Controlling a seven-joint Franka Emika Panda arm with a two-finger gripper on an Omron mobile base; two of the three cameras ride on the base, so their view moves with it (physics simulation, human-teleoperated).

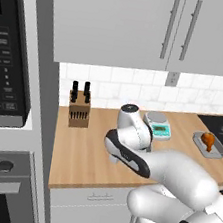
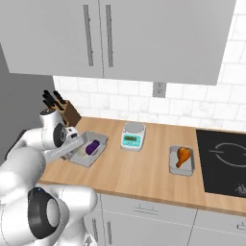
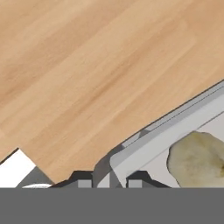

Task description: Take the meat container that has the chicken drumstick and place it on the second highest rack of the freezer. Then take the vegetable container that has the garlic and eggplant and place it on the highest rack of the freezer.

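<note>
**Vegetable container caught by the rim at the left of the counter**

Vegetable container (image 2: 80, 161) sits on the wooden counter (image 2: 144, 175), just in front of the knife block (image 2: 70, 112). My gripper (image 3: 110, 183) straddles its near wall close to a corner, one fingertip outside and one inside. The jaws are nearly together, but I cannot tell whether the pads bite yet.

To do this well, I judge, I should seat the thin rim deep between the pads, squeeze firmly and lift level, so the garlic (image 3: 197, 159) and eggplant (image 2: 92, 147) stay put.

The tray lies slightly askew to the counter's front edge, and the eggplant runs lengthwise along it. The meat container (image 2: 172, 168) waits well apart beside the stove, the chicken drumstick (image 2: 182, 155) lying thick end toward the wall.
</note>
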